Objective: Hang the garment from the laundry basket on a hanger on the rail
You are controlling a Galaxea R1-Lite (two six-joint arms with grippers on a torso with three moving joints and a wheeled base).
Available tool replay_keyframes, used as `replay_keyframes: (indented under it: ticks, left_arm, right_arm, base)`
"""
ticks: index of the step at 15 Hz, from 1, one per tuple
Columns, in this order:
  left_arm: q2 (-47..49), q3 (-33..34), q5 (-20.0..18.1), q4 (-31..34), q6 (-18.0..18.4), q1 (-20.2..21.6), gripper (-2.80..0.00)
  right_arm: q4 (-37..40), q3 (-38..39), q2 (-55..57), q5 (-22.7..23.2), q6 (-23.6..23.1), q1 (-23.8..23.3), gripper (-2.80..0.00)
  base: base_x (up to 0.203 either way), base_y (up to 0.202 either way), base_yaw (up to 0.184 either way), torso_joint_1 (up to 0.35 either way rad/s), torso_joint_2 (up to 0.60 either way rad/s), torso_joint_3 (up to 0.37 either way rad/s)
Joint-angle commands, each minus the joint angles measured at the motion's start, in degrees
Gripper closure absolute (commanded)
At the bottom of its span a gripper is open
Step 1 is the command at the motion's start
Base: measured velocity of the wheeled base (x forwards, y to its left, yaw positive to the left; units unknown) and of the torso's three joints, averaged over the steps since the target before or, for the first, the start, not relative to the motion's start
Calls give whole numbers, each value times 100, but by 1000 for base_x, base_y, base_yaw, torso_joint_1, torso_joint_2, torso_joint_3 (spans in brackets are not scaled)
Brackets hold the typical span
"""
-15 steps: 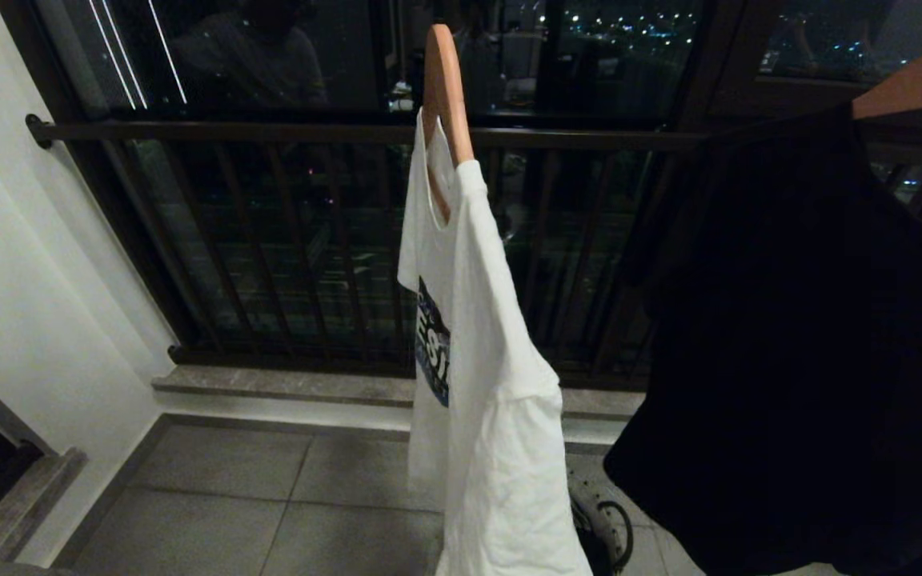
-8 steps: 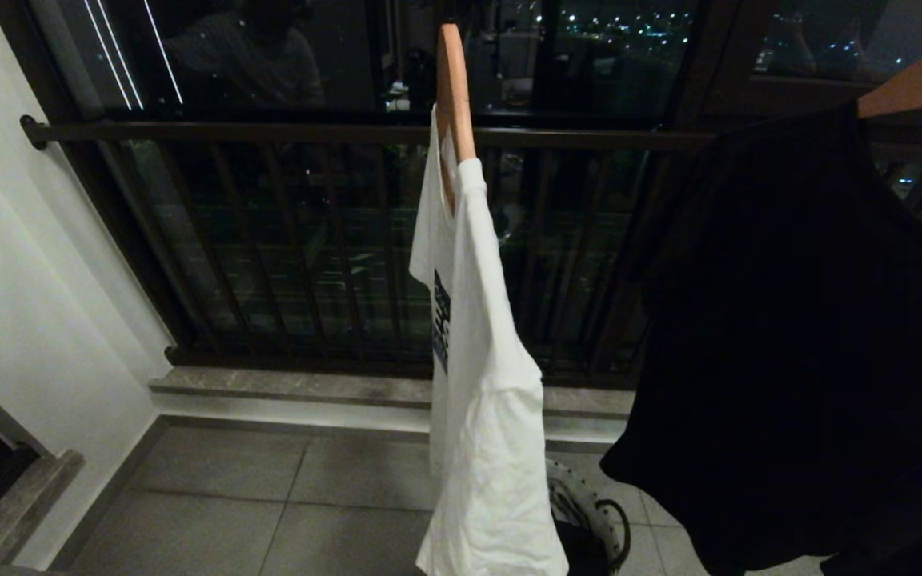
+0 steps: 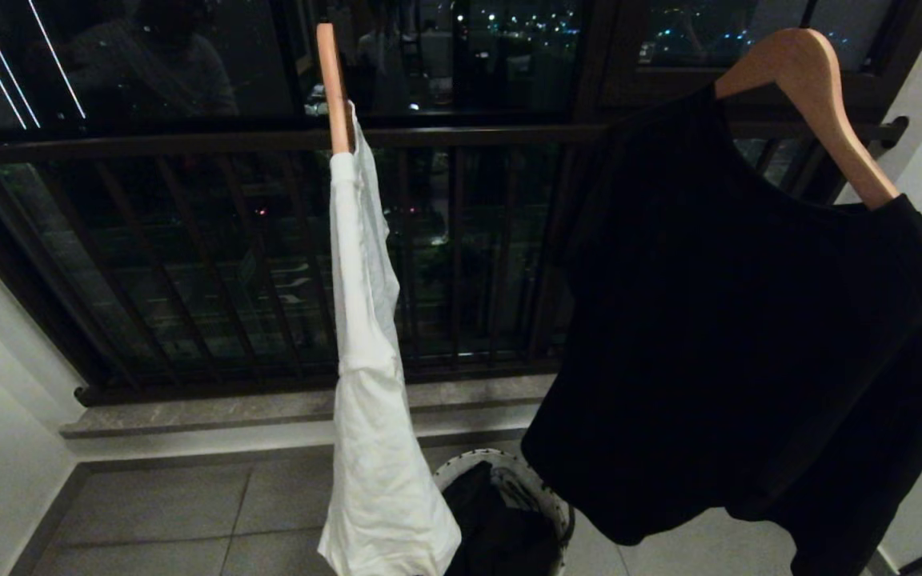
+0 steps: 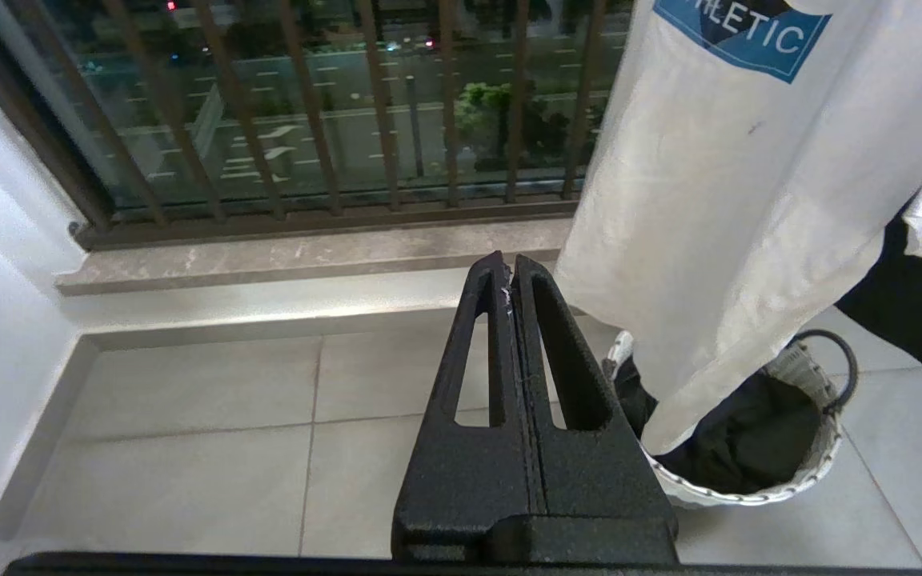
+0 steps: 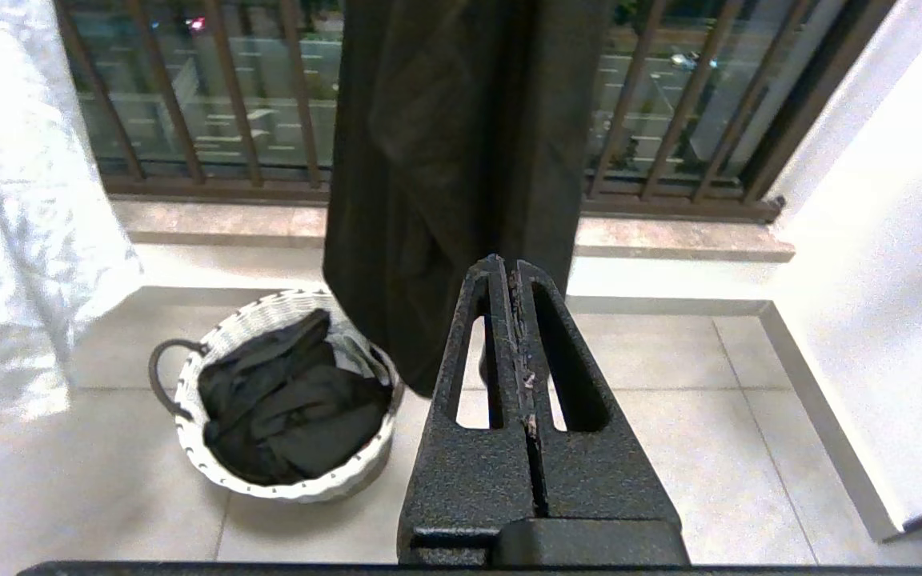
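On the tiled floor (image 3: 173,512), right below the hanging clothes, sits the laundry basket (image 3: 545,496), a small round white woven one with a black loop handle. A dark garment (image 5: 289,408) lies bunched up inside it. In the head view the basket is low down at about 6 o'clock, partly hidden behind a white T-shirt (image 3: 365,360) that hangs from a wooden hanger (image 3: 333,88). A black shirt (image 3: 733,320) hangs on a second wooden hanger (image 3: 821,104) at about 3 o'clock, and its bottom edge hangs just above the basket. Both shirts hang in front of a dark railing (image 3: 189,144) and a night window. No arm shows in the head view. In the left wrist view the left gripper (image 4: 509,276) has its fingers pressed tight together with nothing between them, and the basket lies at about 4 o'clock from the tips, well apart, half covered by the white T-shirt. In the right wrist view the right gripper (image 5: 509,276) is also clenched on nothing, and the basket lies at about 8 o'clock from its tips, well apart, with the garment easy to see inside. The black shirt hangs just past the right fingers.
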Motion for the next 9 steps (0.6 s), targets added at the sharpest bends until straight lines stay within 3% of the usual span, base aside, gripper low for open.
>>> replay_keyframes:
  ticks: [1, 9]
  left_arm:
    - [5, 0, 4, -4, -1, -1, 0]
    - [5, 0, 4, -4, -10, -1, 0]
  right_arm:
    - [0, 0, 9, 6, -9, 2, 0]
    - [-9, 0, 9, -3, 7, 2, 0]
  base:
    - [0, 0, 0, 0, 0, 0]
    - [0, 0, 0, 0, 0, 0]
